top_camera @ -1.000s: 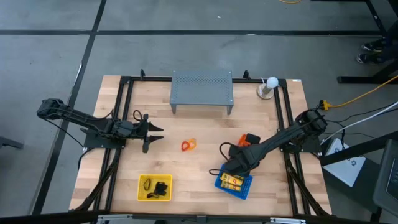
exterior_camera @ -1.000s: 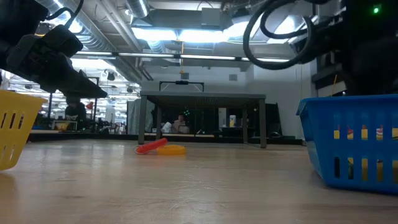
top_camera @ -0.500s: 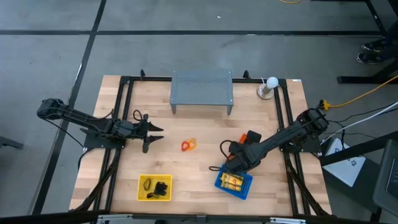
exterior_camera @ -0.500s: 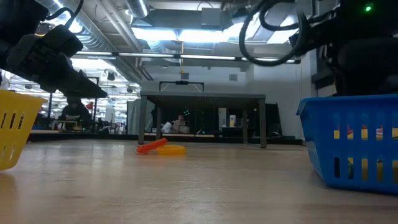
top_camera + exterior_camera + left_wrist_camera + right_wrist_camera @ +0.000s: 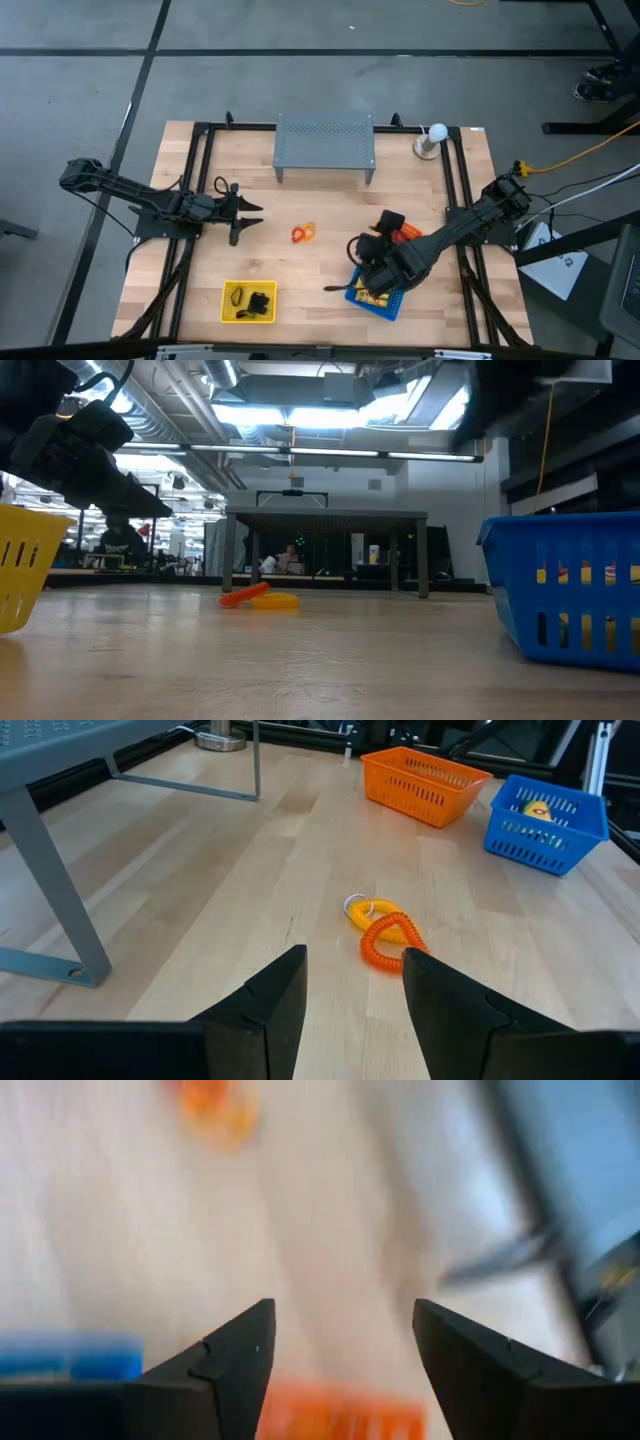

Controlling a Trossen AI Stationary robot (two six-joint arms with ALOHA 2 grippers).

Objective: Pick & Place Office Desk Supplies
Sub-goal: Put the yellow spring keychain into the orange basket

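Since the earlier frame: right arm has swung from beside the blue basket (image 5: pixel 378 296) to over it, and its wrist has turned; right claw (image 5: pixel 368 283) has gone from together to apart, nothing between the fingers in the right wrist view. Yellow packets sit in that basket. Left arm unchanged.

Left claw (image 5: pixel 248 218) hovers over the counter (image 5: pixel 330 205) at its 9 o'clock side, fingers apart, empty, pointing toward 3 o'clock.

Remaining loose item on the counter: the loops (image 5: pixel 303 233), an orange coil tangled with a yellow one, near counter centre. Grey shelf (image 5: pixel 324 141) stands at 12 o'clock of them; yellow basket (image 5: pixel 248 302), holding black clips, at about 7 o'clock.

Key relation: loops lie at roughly 4 o'clock from the left claw, close by and almost on its pointing line; left wrist view shows them dead ahead between the fingers (image 5: pixel 262 1005). From the right claw they lie at about 10 o'clock, farther off. Left arm is the nearer. The bundle's long axis runs roughly along the left claw's line of approach.

Judgement: short forward reach and a drop by the left arm would suit.
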